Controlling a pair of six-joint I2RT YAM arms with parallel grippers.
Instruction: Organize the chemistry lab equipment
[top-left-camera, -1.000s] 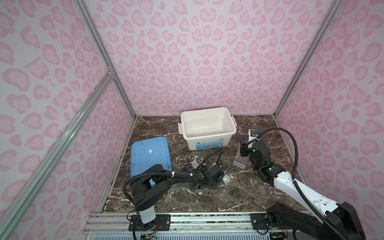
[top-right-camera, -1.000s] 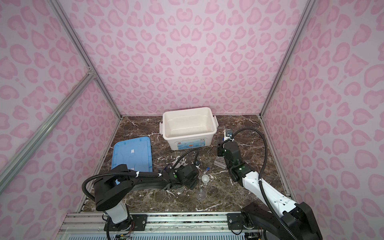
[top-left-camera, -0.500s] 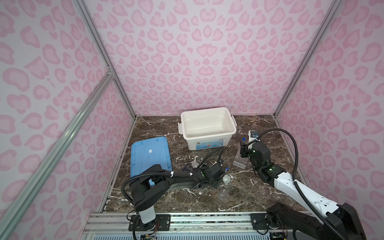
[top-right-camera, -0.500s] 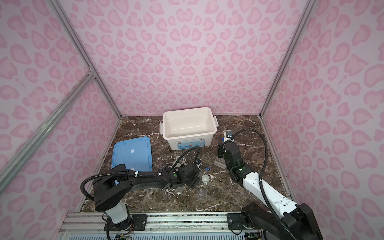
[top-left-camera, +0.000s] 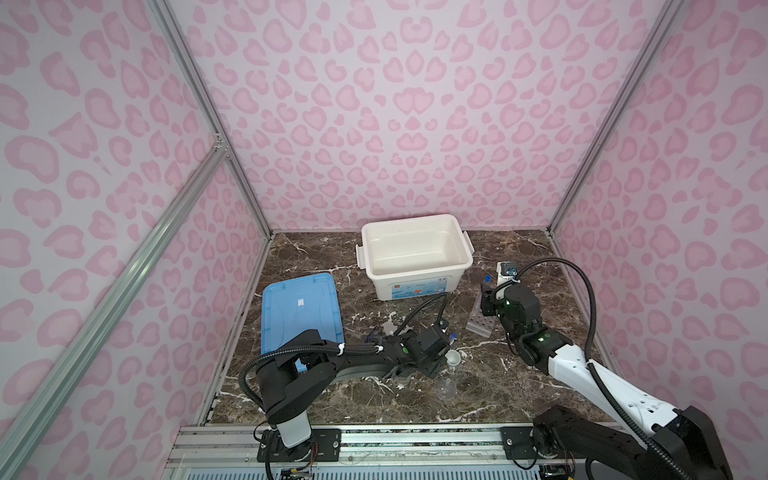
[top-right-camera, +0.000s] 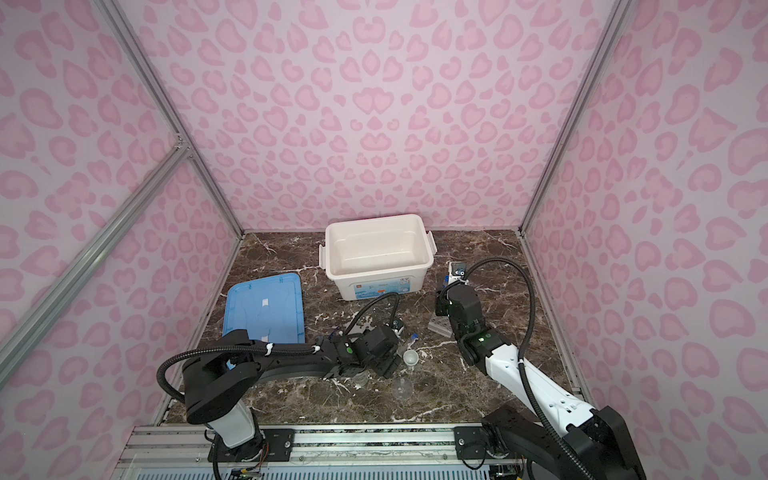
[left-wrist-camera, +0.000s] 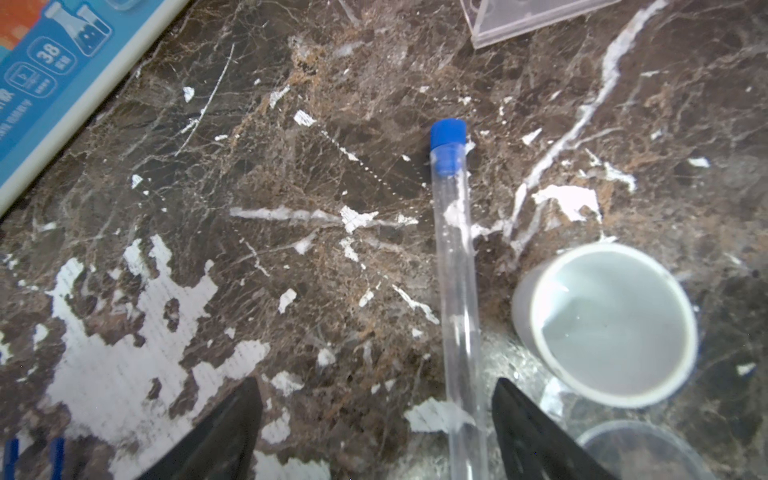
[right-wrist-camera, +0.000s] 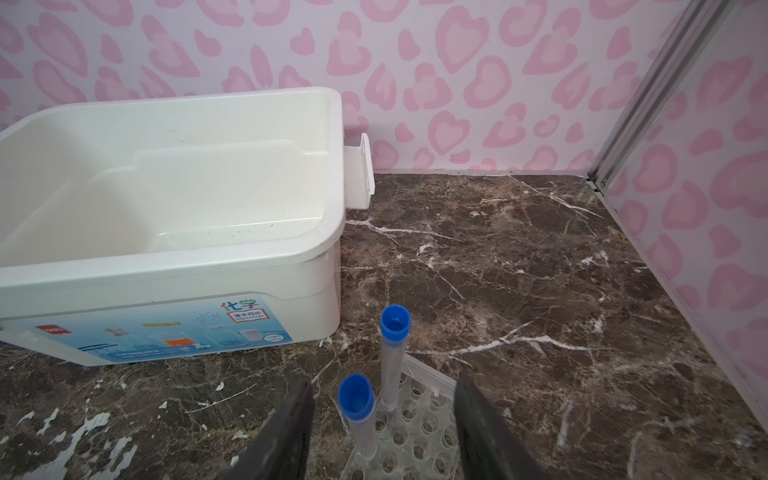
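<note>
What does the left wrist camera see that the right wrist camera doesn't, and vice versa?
Only the left wrist view: a capped test tube lying flat, a small white bowl beside it, and part of a clear beaker.
Only the right wrist view: an upright tube and a second upright tube standing in the holed rack, plus the pink wall.
Both: the white bin, that rack (just a corner from the left wrist) and the marble table.

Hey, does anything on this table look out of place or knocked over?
Yes: one clear blue-capped test tube lies flat on the marble tabletop beside a small white bowl, while two matching tubes stand in the clear holed rack.
</note>
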